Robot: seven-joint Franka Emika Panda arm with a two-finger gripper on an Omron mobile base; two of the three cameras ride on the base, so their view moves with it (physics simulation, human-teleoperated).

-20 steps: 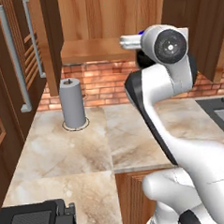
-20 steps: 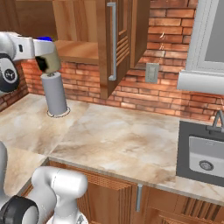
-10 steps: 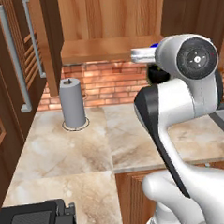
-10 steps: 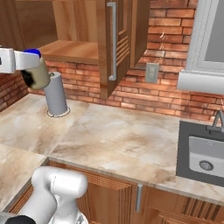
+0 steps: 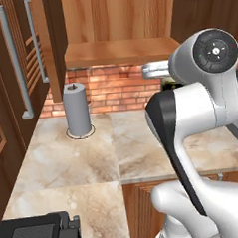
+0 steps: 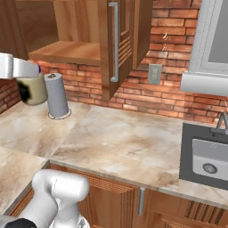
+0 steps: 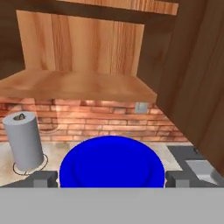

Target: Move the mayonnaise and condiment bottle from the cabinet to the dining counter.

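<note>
In the right base view, at the far left, the gripper [image 6: 30, 90] has the mayonnaise [image 6: 35, 89] clamped between widely spread jaws, held in the air above the marble worktop [image 6: 116, 138] and just in front of the grey paper-towel roll [image 6: 58, 94]. The jar is squat and cream-coloured, with a sliver of blue lid showing at its top. To its right hangs the cabinet [image 6: 122, 40], reddish-brown wood, its door swung open with a long grey bar handle, its shelf bare. In the hand view the round blue lid [image 7: 112, 162] sits between the two finger tips [image 7: 43, 178], with the roll off to the left.
</note>
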